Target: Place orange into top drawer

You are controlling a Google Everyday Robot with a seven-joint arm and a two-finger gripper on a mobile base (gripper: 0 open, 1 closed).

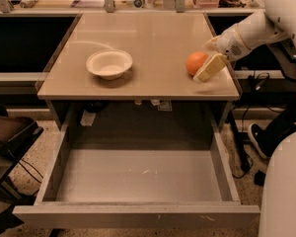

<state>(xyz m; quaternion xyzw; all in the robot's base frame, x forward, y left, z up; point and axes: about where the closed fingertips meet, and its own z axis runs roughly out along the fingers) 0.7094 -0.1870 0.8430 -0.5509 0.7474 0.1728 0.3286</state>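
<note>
The orange [195, 62] sits on the beige tabletop [153, 48] near its right front corner. My gripper [203, 69] reaches in from the right, and one pale finger [210, 68] lies against the orange's right side. The other finger is visible beyond the fruit. The top drawer [138, 174] is pulled wide open below the tabletop, and its grey floor is bare.
A white shallow bowl [109, 63] stands on the left half of the tabletop. My white arm [259, 31] comes in from the upper right. Cables and a table leg [239, 142] are at the right. A dark object [10, 130] lies at the left on the floor side.
</note>
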